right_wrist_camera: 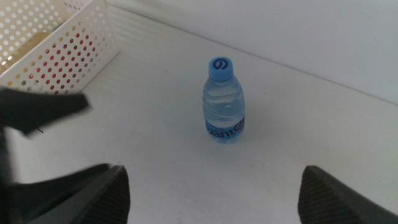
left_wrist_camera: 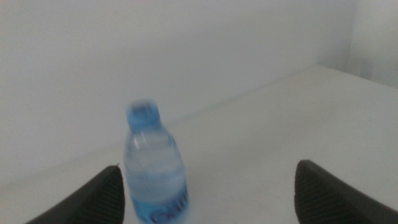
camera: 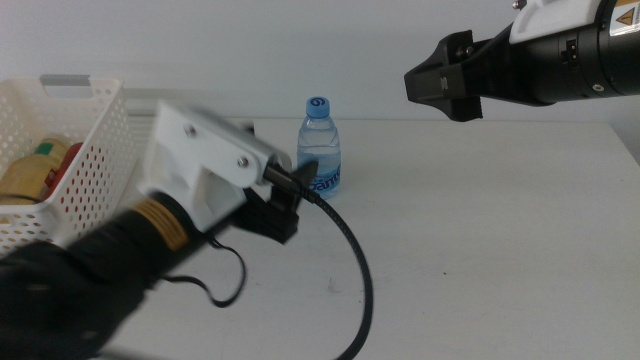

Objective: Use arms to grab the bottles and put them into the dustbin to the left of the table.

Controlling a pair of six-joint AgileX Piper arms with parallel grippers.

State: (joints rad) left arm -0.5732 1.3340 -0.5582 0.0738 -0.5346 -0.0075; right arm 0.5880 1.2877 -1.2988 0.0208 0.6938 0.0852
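Note:
A clear water bottle [camera: 319,146] with a blue cap and label stands upright on the white table [camera: 480,240]. My left gripper [camera: 295,195] reaches in from the lower left and is open, with one jaw next to the bottle. In the left wrist view the bottle [left_wrist_camera: 153,168] is blurred and stands close to one jaw of the left gripper [left_wrist_camera: 208,167]. My right gripper [camera: 440,85] hangs high at the back right, open and holding nothing. The white perforated dustbin [camera: 95,150] at the left holds a yellow bottle [camera: 22,178] and something red [camera: 62,165].
A black cable [camera: 355,270] loops from the left arm across the table in front of the bottle. The right wrist view shows the bottle [right_wrist_camera: 222,102], the dustbin [right_wrist_camera: 62,43] and the left arm's dark gripper [right_wrist_camera: 43,109].

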